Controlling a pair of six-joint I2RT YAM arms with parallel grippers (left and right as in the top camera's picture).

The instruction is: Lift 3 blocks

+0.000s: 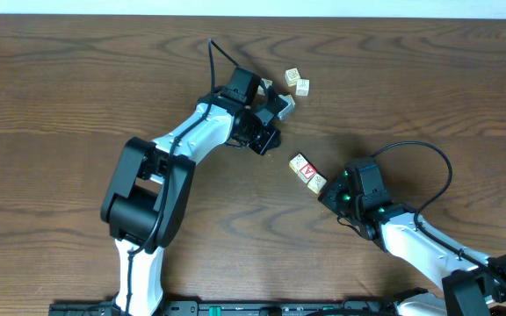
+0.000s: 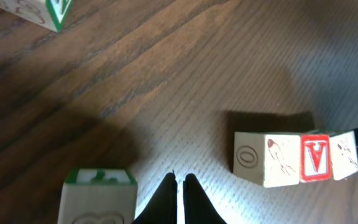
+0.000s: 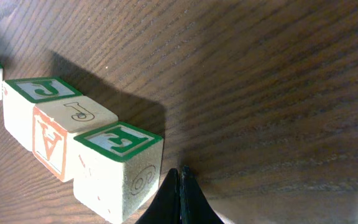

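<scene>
Three alphabet blocks [image 1: 308,172], the red-faced A [image 2: 314,157] in the middle, sit touching in a row on the wooden bench [image 1: 77,79], just right of centre. The right pincer [image 3: 180,177], closed and empty, sits beside the row's near end. The left pincer [image 2: 179,183] is likewise closed and empty.

A pale cube [image 1: 293,75] is sitting at 12 o'clock on the wooden table [image 1: 77,79], with a second pale cube [image 1: 302,87] just beside it at its 5 o'clock. In the left wrist view, a green-topped cube [image 2: 98,196] is resting at 7 o'clock.

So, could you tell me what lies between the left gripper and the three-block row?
Only bare table, from left gripper to blocks, in the left wrist view.
</scene>
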